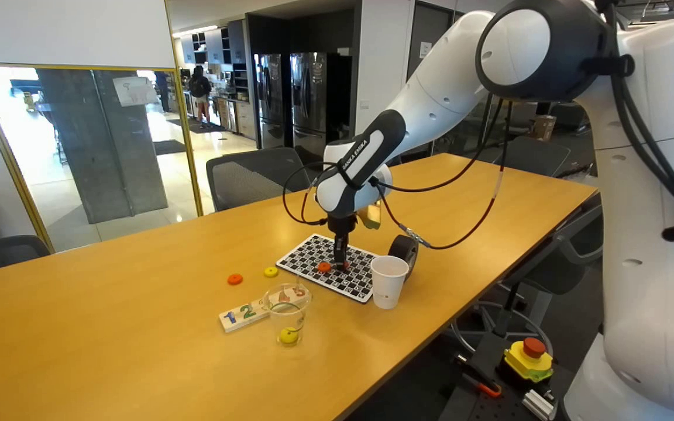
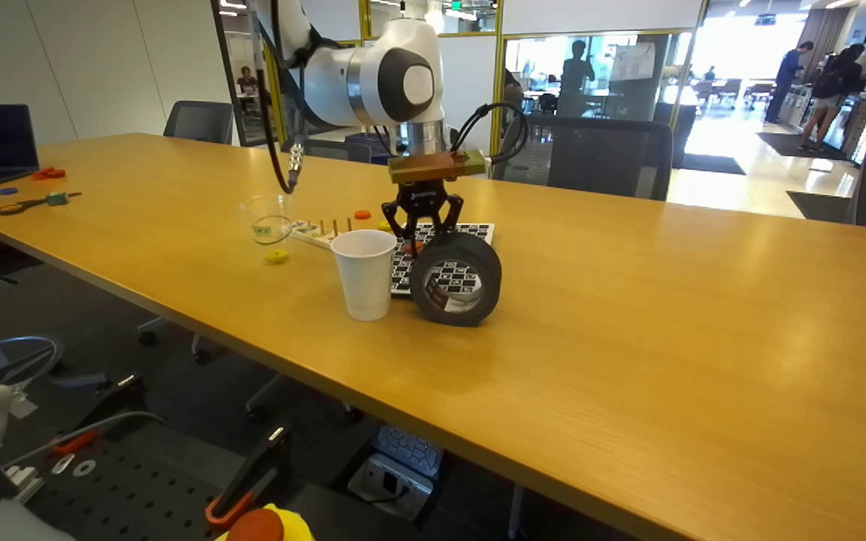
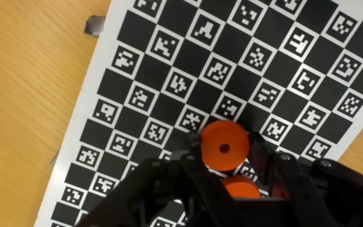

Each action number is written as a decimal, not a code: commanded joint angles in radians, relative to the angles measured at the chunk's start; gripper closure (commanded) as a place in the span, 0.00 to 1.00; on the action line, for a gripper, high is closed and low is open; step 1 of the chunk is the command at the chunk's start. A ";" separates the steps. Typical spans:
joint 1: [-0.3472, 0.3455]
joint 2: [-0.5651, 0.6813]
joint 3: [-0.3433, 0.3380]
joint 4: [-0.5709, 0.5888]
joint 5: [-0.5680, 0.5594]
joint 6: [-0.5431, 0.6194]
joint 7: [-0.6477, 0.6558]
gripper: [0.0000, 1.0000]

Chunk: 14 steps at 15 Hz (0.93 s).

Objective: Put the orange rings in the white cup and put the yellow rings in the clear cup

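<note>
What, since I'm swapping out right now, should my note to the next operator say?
Gripper: holding an orange ring at the checkered mat.
Things: second orange ring on the mat; third orange ring and loose yellow ring on the table; white cup by the tape roll, clear cup by the numbered strip.
Done: at least one yellow ring in the clear cup; white cup's bottom hidden.
Left: three orange rings to the white cup, loose yellow ring to the clear cup.
</note>
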 commanded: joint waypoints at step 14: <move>0.032 -0.617 -0.031 -0.387 0.107 -0.228 0.195 0.78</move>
